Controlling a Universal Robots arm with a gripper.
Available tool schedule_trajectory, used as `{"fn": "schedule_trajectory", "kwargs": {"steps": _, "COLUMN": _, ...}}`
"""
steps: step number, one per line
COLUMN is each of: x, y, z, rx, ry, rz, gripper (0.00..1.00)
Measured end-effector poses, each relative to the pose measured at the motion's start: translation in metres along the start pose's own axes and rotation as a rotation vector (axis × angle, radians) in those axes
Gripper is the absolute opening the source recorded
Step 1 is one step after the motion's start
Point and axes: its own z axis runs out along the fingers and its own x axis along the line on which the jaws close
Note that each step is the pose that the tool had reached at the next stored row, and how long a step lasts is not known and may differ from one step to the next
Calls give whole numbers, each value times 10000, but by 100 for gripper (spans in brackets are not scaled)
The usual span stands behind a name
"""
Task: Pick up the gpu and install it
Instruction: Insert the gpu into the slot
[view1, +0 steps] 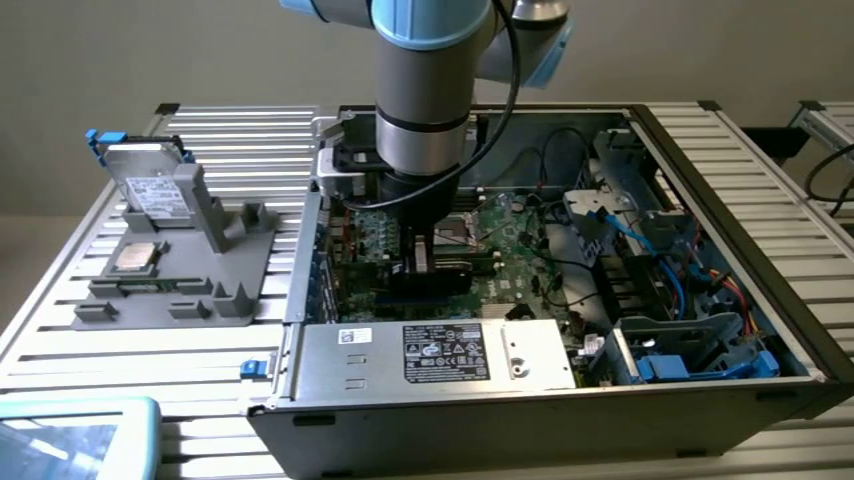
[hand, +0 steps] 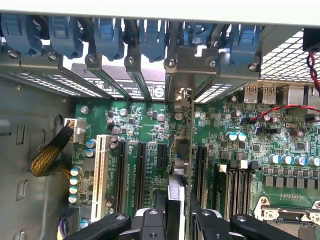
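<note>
The gpu (hand: 182, 150) appears edge-on in the wrist view, a thin green card standing upright over the motherboard (hand: 140, 120). Its silver bracket end reaches the rear slot openings under the blue latches (hand: 110, 35). My gripper (hand: 177, 220) is shut on the card, one black finger on each face. Black expansion slots (hand: 121, 175) lie beside the card. I cannot tell whether its edge sits in a slot. In the exterior view my gripper (view1: 424, 255) is down inside the open computer case (view1: 747, 260), with the dark gpu (view1: 430, 285) just under it, above the motherboard (view1: 514, 250).
A grey fixture (view1: 174, 300) at the exterior view's left carries a silver drive (view1: 154, 185) and a small CPU chip (view1: 138, 257). The power supply (view1: 427, 355) sits at the case's front. Cables (view1: 627, 230) crowd the case's right side. A yellow-sleeved cable (hand: 47, 157) lies beside the board.
</note>
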Motion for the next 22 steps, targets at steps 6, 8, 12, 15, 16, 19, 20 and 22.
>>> {"fn": "schedule_trajectory", "kwargs": {"steps": 6, "x": 0, "y": -7, "z": 1, "rx": 1, "ry": 0, "rz": -1, "gripper": 27}}
{"fn": "schedule_trajectory", "kwargs": {"steps": 8, "x": 0, "y": -9, "z": 1, "rx": 1, "ry": 2, "rz": -1, "gripper": 27}}
{"fn": "schedule_trajectory", "kwargs": {"steps": 12, "x": 0, "y": -10, "z": 7, "rx": 3, "ry": 1, "rz": -2, "gripper": 27}}
{"fn": "schedule_trajectory", "kwargs": {"steps": 15, "x": 0, "y": -10, "z": 10, "rx": 4, "ry": -20, "rz": -3, "gripper": 27}}
{"fn": "schedule_trajectory", "kwargs": {"steps": 16, "x": 0, "y": -10, "z": 10, "rx": 3, "ry": -25, "rz": -3, "gripper": 27}}
{"fn": "schedule_trajectory", "kwargs": {"steps": 19, "x": 0, "y": -10, "z": 11, "rx": 4, "ry": -39, "rz": -3, "gripper": 27}}
{"fn": "schedule_trajectory", "kwargs": {"steps": 20, "x": 0, "y": -10, "z": 11, "rx": 4, "ry": -42, "rz": -3, "gripper": 27}}
{"fn": "schedule_trajectory", "kwargs": {"steps": 22, "x": 0, "y": -10, "z": 12, "rx": 4, "ry": -44, "rz": -3, "gripper": 27}}
